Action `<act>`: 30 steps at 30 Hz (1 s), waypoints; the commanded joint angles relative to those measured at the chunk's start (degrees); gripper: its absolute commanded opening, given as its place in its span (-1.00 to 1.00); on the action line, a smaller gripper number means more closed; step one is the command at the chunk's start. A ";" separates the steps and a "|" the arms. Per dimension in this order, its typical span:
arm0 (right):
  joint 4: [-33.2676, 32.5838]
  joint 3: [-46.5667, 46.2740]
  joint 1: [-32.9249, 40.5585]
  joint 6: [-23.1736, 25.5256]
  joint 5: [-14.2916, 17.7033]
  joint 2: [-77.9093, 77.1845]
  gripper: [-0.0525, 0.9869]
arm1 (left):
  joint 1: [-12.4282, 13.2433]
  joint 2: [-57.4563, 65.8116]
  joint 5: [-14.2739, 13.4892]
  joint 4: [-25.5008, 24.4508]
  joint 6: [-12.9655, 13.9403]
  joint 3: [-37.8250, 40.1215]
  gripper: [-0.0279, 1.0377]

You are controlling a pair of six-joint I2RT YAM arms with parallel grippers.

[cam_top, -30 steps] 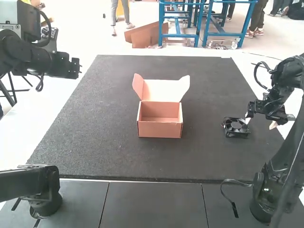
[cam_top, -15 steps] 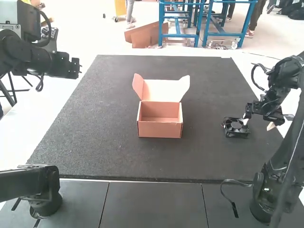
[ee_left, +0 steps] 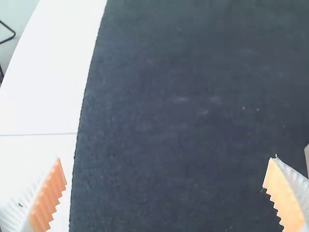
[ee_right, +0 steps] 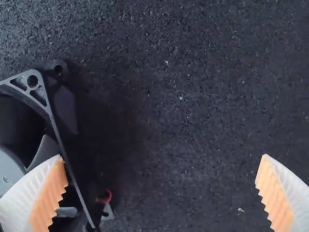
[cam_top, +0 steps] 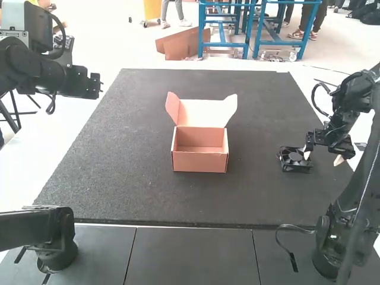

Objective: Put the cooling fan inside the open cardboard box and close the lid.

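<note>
A small black cooling fan (cam_top: 294,159) lies flat on the black mat (cam_top: 119,148), to the right of the open pink cardboard box (cam_top: 200,148), whose lid (cam_top: 202,110) stands up at the back. My right gripper (cam_top: 323,154) hangs open just right of the fan, low over the mat. In the right wrist view the fan's frame corner (ee_right: 46,106) lies by one orange-padded finger (ee_right: 46,193), and the other finger (ee_right: 275,193) is over bare mat. My left gripper (ee_left: 161,193) is open over the mat's left edge, far from the box.
The white table surface (cam_top: 41,148) borders the mat on the left. The left arm (cam_top: 53,74) is raised at the far left. The right arm's base (cam_top: 338,249) stands at the near right.
My right gripper has lowered slightly. The fan, the box and the left arm have not moved.
</note>
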 commanded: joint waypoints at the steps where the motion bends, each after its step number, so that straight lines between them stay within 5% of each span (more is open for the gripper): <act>1: -0.54 0.81 0.56 0.65 2.50 1.20 0.83 | 0.25 0.14 0.08 0.63 -0.61 0.74 0.87; 7: -1.16 0.11 0.56 0.56 3.03 2.35 0.74 | 0.25 0.22 -0.01 0.63 -0.70 0.74 0.87; 23: 2.00 -1.65 1.88 0.82 -2.07 2.87 -0.93 | 0.08 0.22 -0.28 -0.60 -0.70 0.39 0.87; 30: 1.83 0.37 1.44 3.46 -5.58 -0.55 -0.93 | -0.10 0.22 -0.72 -0.77 -0.61 -0.14 0.87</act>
